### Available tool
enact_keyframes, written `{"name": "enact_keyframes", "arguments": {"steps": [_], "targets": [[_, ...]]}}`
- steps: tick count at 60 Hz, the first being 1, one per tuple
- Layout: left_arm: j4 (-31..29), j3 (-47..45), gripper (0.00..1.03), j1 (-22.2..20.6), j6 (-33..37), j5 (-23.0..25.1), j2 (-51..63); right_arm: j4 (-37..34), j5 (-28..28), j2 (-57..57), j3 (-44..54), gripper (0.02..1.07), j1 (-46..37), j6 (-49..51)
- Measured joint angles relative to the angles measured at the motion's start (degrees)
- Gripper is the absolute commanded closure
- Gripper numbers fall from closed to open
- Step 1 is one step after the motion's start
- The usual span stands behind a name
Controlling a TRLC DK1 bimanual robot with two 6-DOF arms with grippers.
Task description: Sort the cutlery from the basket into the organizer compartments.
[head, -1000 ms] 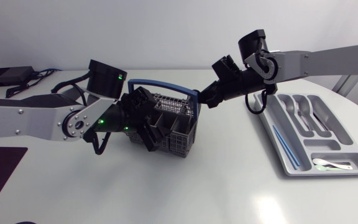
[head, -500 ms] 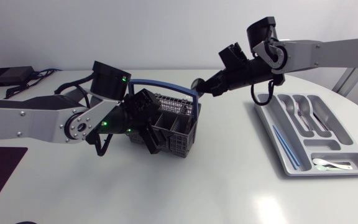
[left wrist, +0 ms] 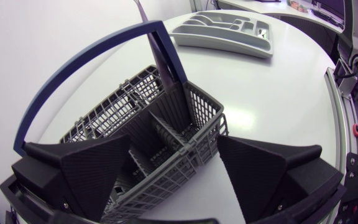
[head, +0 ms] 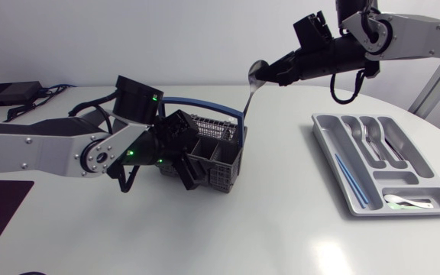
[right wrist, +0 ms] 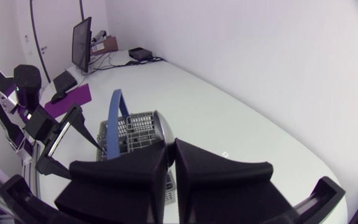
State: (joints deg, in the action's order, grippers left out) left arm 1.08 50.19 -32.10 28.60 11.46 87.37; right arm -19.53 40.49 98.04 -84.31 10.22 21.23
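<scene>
Gripping a spoon [head: 249, 90] near its bowl, right tool [right wrist: 171, 149] clenched, handle hanging below toward cutlery basket [left wrist: 104, 115], left tool [left wrist: 173, 149] clamped across that basket

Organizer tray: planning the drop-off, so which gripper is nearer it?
Right. Right gripper, holding the spoon, hangs between basket and organizer; left gripper clamps the basket, farther off.

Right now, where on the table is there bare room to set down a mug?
Bare table lies between the basket and the organizer, and along the near edge in front of both. Crowded around the basket: the left claw grips it, the right claw holds a spoon above.
</scene>
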Motion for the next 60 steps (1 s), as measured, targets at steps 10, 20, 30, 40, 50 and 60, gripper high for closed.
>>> {"name": "enact_keyframes", "arguments": {"steps": [10,20,30,40,50,60], "targets": [[0.0,0.0,0.06,-0.31,0.0,-0.02,0.0,0.02,-0.02,-1.07,-1.07,1.02,-2.34,-0.37],[-0.04,0.0,0.06,-0.39,0.0,-0.02,0.0,0.0,1.57,-2.19,-2.05,1.02,-5.14,-1.84],[-0.2,0.0,0.06,-0.39,0.2,-0.04,0.0,-1.6,1.81,-3.56,-2.58,1.02,-7.21,-2.16],[-0.37,0.0,0.06,-0.39,0.24,-0.24,0.0,-5.42,2.47,-4.11,-2.6,1.02,-10.27,-0.9],[-1.49,0.0,0.06,-0.39,0.61,-0.28,-0.02,-8.13,3.52,-5.51,-2.4,1.02,-14.19,1.77],[-2.34,0.17,0.06,-0.46,0.85,-0.44,-1.01,-10.99,4.26,-7.74,-2.03,1.02,-17.99,5.49]]}}
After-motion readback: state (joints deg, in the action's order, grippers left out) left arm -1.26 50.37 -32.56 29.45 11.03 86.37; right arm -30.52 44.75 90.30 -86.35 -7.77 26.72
